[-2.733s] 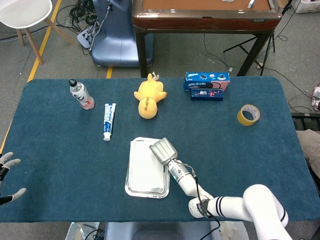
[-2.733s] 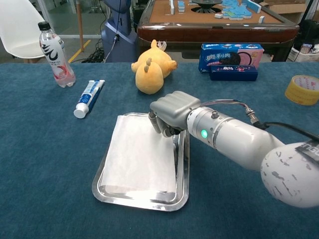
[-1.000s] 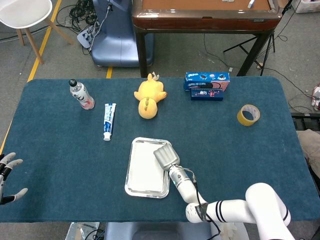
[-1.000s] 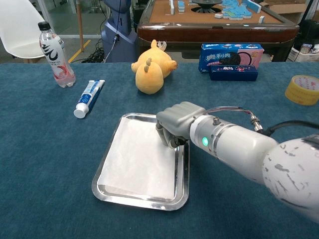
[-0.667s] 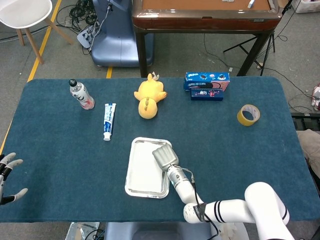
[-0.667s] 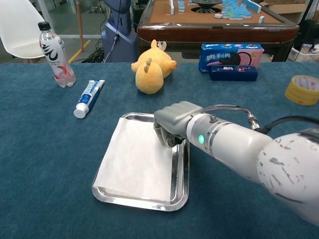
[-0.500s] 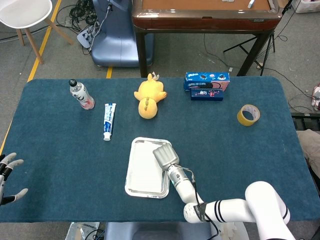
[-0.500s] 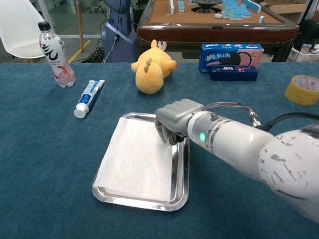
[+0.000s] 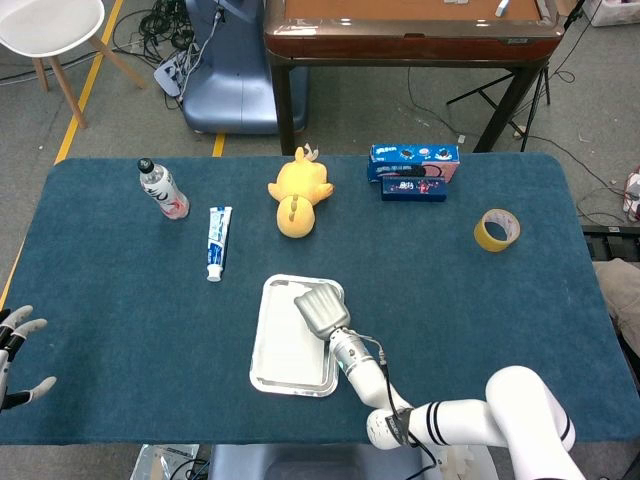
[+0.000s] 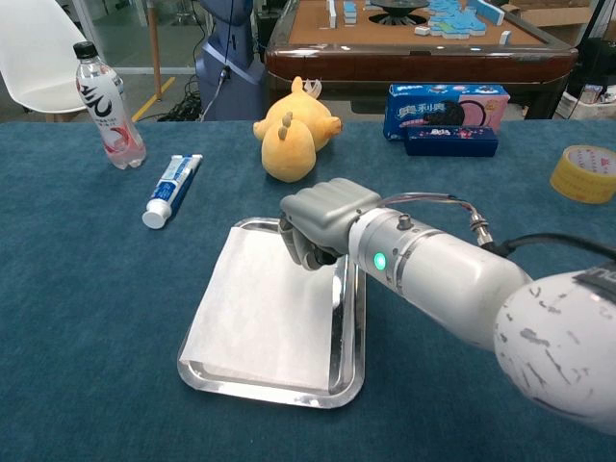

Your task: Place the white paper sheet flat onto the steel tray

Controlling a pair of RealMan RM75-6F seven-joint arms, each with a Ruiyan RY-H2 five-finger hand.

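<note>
The white paper sheet [image 10: 265, 313] lies inside the steel tray [image 10: 350, 361], which sits near the front edge of the bench [image 9: 480, 300], a little left of its middle. The sheet looks mostly flat on the tray floor, though it leans toward the tray's left side: its left edge seems to ride up on or over the left rim, and a strip of bare steel shows along the right. So the placing is largely done, and what is left, by my judgement, is a small nudge or press to seat that left edge, then lifting the hand away. The right hand [image 10: 320, 223] is over the tray's far right part with its fingers [image 10: 306, 252] curled downward toward the sheet's far right corner; from these views I cannot tell whether they pinch the paper, merely press on it, or hover just above it. The left hand [image 9: 15, 355] is at the front left corner of the bench, well apart from the tray, its fingers spread and holding nothing.
</note>
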